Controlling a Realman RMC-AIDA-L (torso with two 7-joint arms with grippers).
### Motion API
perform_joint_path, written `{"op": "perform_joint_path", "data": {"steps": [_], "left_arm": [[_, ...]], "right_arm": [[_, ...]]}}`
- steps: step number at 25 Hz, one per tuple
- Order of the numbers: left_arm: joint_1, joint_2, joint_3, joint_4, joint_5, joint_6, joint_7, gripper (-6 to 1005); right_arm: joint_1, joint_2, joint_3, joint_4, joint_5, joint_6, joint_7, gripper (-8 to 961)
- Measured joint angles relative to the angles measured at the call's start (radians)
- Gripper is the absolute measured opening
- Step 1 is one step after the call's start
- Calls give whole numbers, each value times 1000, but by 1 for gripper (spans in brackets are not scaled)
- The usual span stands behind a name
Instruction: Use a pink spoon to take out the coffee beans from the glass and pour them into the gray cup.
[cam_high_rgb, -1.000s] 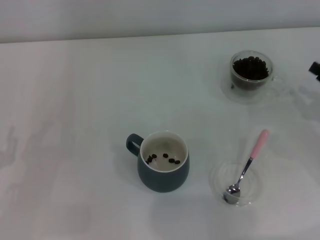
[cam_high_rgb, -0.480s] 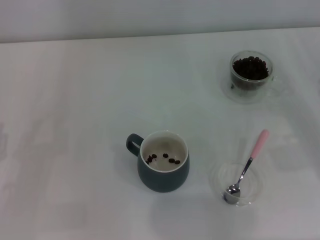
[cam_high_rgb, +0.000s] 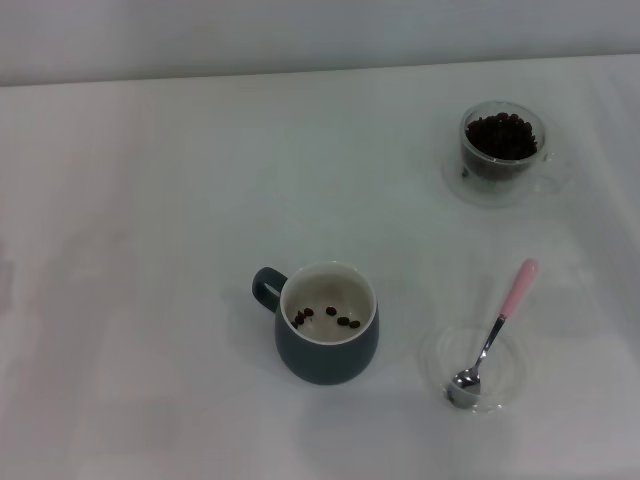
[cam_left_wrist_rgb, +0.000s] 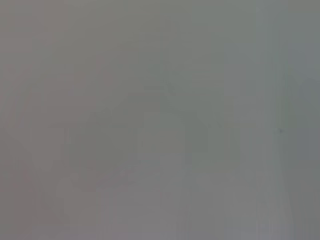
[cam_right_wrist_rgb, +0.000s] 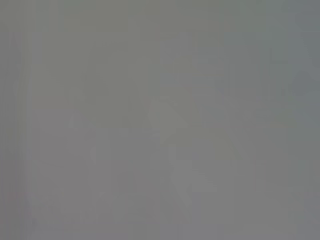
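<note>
In the head view the gray cup (cam_high_rgb: 327, 323) stands near the middle front of the white table, its handle pointing left. A few coffee beans (cam_high_rgb: 330, 316) lie on its cream bottom. The glass (cam_high_rgb: 501, 150), filled with dark coffee beans (cam_high_rgb: 501, 135), stands at the back right. The pink spoon (cam_high_rgb: 494, 335) rests at the front right, its metal bowl in a shallow clear dish and its pink handle angled up to the right. Neither gripper shows in any view. Both wrist views show only a blank grey surface.
A flat clear round dish (cam_high_rgb: 505, 389) holds the spoon's bowl at the front right. The white table (cam_high_rgb: 150, 250) runs back to a pale wall edge at the top of the head view.
A dark part of the right arm at the right edge one second ago has gone out of view. The cup, glass and spoon have not moved.
</note>
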Motion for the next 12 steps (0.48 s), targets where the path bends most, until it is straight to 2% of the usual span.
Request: {"op": "perform_joint_path", "data": {"steps": [12], "left_arm": [[-15,1,1,0,4,-25,0,552]], "right_arm": [[3,2,-1,30,1,-71,-28,329]]}}
